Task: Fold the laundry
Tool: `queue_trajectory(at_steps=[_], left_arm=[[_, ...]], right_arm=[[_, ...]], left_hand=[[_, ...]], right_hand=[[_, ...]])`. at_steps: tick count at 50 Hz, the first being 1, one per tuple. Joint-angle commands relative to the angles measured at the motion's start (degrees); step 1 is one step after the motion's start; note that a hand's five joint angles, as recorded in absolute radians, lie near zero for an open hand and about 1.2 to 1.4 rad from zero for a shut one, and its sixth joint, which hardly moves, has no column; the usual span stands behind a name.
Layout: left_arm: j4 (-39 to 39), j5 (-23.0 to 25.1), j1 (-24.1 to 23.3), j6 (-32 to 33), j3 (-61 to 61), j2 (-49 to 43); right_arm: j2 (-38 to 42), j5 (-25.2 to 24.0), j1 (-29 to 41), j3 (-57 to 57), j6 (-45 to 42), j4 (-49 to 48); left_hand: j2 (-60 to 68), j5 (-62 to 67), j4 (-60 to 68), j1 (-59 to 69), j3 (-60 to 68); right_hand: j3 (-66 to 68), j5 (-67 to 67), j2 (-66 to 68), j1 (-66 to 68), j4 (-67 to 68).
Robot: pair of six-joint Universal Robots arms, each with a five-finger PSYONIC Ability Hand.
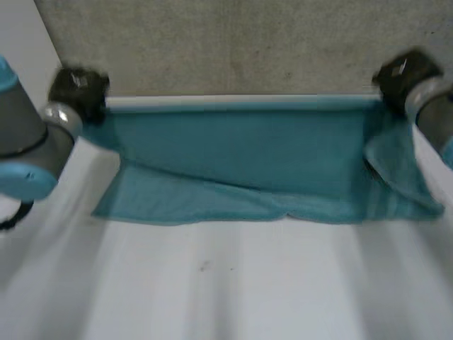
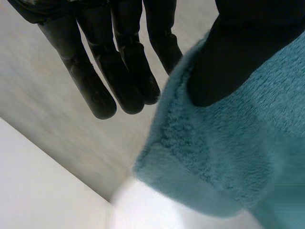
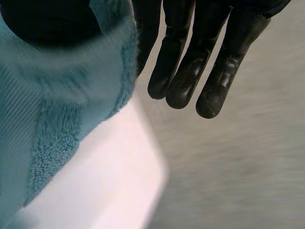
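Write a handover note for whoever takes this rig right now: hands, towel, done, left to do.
Left hand: thumb pinching the towel at one far corner.
Right hand: thumb pinching the other far corner.
The far edge is lifted and stretched between them; the near edge lies rumpled on the table.
Done: both corners gripped.
Left: no finished fold visible; likely carry the corners to the near edge.

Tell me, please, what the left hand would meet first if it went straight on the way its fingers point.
Probably the grey surface beyond the table edge; depth is unclear. The left hand pinches the towel beside that line, not across it.
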Motion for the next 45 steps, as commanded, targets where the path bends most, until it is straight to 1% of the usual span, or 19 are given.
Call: queue_trajectory(at_steps=[1, 2, 3, 5, 8, 13, 16, 18, 20, 23, 26, 29, 30, 33, 34, 37, 38, 41, 45], left_arm=[[18.8, -6.0, -0.8, 2.1, 16.6, 2.8], [20.7, -6.1, -0.8, 2.1, 16.5, 3.5], [22.7, -6.2, -0.8, 2.1, 15.7, 4.7], [22.9, -6.2, -0.8, 1.8, 14.1, 5.7], [22.7, -5.7, -0.5, 1.7, 8.5, 7.1], [22.8, -4.8, 0.1, 1.5, -2.2, 9.0], [22.8, -4.0, 0.5, 1.0, -7.5, 9.3], [22.9, -3.7, 0.6, 0.5, -12.8, 9.3], [23.1, -3.6, 1.0, 0.1, -17.8, 9.3], [23.8, -3.5, 1.9, -0.2, -22.9, 9.0], [25.6, -3.2, 2.2, -0.3, -26.1, 8.6], [27.0, -2.9, 2.5, -0.2, -27.8, 8.6], [27.7, -2.8, 2.9, -0.2, -28.5, 8.6], [28.1, -2.8, 3.6, -0.2, -29.2, 8.6], [28.1, -2.8, 3.8, -0.3, -29.5, 8.7], [28.0, -2.8, 3.9, -0.3, -29.6, 8.8], [28.0, -2.8, 3.9, -0.3, -29.7, 8.8], [28.0, -2.8, 4.0, -0.3, -29.9, 8.9], [28.1, -2.8, 4.2, -0.4, -30.0, 8.9]], right_arm=[[0.3, 2.1, 1.0, -10.4, 2.6, -21.0], [-0.6, 1.9, 1.4, -9.3, 3.1, -23.3], [-5.0, 1.7, 1.6, -4.6, 4.6, -28.7], [-7.9, 0.8, 1.7, -0.6, 4.9, -30.5], [-12.0, -2.5, 1.7, 6.7, 5.2, -30.4], [-13.3, -6.8, 1.1, 16.0, 5.5, -27.1], [-13.4, -8.3, 1.0, 19.6, 5.5, -23.1], [-13.1, -10.6, 1.0, 23.4, 5.4, -17.7], [-12.6, -11.8, 1.0, 25.1, 5.5, -15.7], [-9.1, -13.5, 0.8, 27.9, 5.2, -14.0], [-4.5, -13.8, -1.0, 28.9, 5.5, -13.9], [-2.9, -13.8, -1.9, 29.2, 5.8, -13.9], [-1.2, -13.7, -2.9, 29.8, 6.6, -14.0], [-0.8, -13.8, -4.0, 30.4, 9.5, -14.2], [-0.7, -13.8, -4.9, 31.1, 12.8, -14.6], [-0.7, -13.9, -6.3, 32.2, 18.5, -15.7], [-0.7, -13.9, -7.0, 32.9, 22.0, -16.6], [-1.0, -13.9, -8.9, 34.6, 27.0, -18.0], [-1.4, -14.2, -11.4, 35.8, 30.3, -18.0]], left_hand=[[11.3, 14.8, 11.4, 15.3, 11.6], [11.3, 14.8, 11.4, 15.3, 11.6], [11.3, 14.8, 11.4, 15.3, 11.6], [11.3, 14.8, 11.4, 15.3, 11.6], [11.3, 14.8, 11.4, 15.3, 11.6], [11.3, 14.8, 11.4, 15.3, 11.6], [11.3, 14.8, 11.4, 15.3, 11.6], [11.3, 14.8, 11.4, 15.3, 11.6], [11.3, 14.8, 11.4, 15.3, 11.6], [11.3, 14.8, 11.4, 15.3, 11.6], [11.3, 14.8, 11.4, 15.3, 11.6], [11.3, 14.8, 11.4, 15.3, 11.6], [11.3, 14.8, 11.4, 15.3, 11.6], [11.3, 14.8, 11.4, 15.3, 11.6], [11.3, 14.8, 11.4, 15.3, 11.6], [11.3, 14.8, 11.4, 15.3, 11.6], [11.3, 14.8, 11.4, 15.3, 11.6], [11.3, 14.8, 11.4, 15.3, 11.6], [11.3, 14.8, 11.4, 15.3, 11.6]], right_hand=[[12.4, 13.9, 12.5, 23.7, 11.7], [12.4, 13.9, 12.5, 23.7, 11.7], [12.4, 13.9, 12.5, 23.7, 11.7], [12.4, 13.9, 12.5, 23.7, 11.7], [12.4, 13.9, 12.5, 23.7, 11.7], [12.4, 13.9, 12.5, 23.7, 11.7], [12.4, 13.9, 12.5, 23.7, 11.7], [12.4, 13.9, 12.5, 23.7, 11.7], [12.4, 13.9, 12.5, 23.7, 11.7], [12.4, 13.9, 12.5, 23.7, 11.7], [12.4, 13.9, 12.5, 23.7, 11.7], [11.9, 13.4, 12.0, 23.3, 11.3], [-11.6, -10.1, -11.5, -0.2, -12.2], [-23.0, -21.5, -22.9, -11.7, -23.7], [-27.7, -26.2, -27.6, -16.4, -28.4], [-35.2, -33.7, -35.1, -23.8, -35.8], [-36.0, -34.5, -35.9, -24.6, -36.7], [-36.0, -34.5, -35.9, -24.7, -36.7], [-36.0, -34.5, -35.9, -24.7, -36.7]])
